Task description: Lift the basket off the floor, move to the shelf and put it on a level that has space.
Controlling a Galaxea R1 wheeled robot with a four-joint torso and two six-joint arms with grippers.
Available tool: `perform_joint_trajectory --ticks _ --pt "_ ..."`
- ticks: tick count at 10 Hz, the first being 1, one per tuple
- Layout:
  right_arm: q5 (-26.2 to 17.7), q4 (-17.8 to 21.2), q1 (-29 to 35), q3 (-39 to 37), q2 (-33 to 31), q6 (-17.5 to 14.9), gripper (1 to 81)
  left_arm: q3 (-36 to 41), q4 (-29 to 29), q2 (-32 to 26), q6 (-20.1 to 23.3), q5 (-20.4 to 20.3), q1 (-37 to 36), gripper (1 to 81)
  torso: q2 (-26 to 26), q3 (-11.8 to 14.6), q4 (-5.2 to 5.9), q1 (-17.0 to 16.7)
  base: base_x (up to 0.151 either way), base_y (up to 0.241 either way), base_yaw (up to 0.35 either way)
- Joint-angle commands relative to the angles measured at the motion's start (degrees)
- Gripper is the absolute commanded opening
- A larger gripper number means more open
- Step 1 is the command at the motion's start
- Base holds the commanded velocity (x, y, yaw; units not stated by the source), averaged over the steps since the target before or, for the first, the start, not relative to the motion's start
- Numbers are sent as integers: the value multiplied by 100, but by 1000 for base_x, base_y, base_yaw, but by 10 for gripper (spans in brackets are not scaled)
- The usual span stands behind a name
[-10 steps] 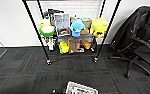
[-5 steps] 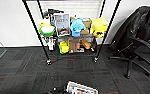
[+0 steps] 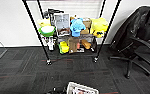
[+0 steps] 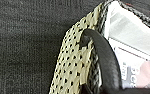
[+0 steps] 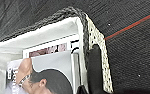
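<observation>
— At the foot of the head view, where was your basket [image 3: 82,89]?

— Low at the robot's base, well short of the shelf [image 3: 71,37]; you hadn't placed it yet.

— And your grippers?

— Your left gripper [image 4: 103,62] and right gripper [image 5: 94,67] each sat against its woven wall, seemingly clamped on the rim, though I couldn't tell for sure.

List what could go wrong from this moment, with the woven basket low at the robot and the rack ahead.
1. A dark finger of the right end effector lies on the outer wall of the beige woven basket with white lining; if the hold is only on thin walls, it might slip or tilt.
2. Loose printed magazines inside could slide out.
3. The tall black wire rack has crowded lower tiers, so placing there would likely knock items.
</observation>
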Motion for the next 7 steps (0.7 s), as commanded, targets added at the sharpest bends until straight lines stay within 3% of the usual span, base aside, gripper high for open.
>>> perform_joint_trajectory --ticks 1,5,6,7 --pt "-190 26 472 170 -91 13 10 363 -122 -76 -74 250 -631 10 2 0 0 0 0 0 0" --pt "-190 34 445 231 -100 22 10 1222 -218 -593 -145 223 -482 10 0 0 0 0 0 0 0" --pt "-190 34 428 285 -100 22 10 1497 -227 -753 -153 223 -482 10 573 0 0 -369 0 0 0" --pt "-190 26 402 406 -126 22 10 1794 -262 -936 -153 223 -490 10 575 0 0 -369 0 0 0"
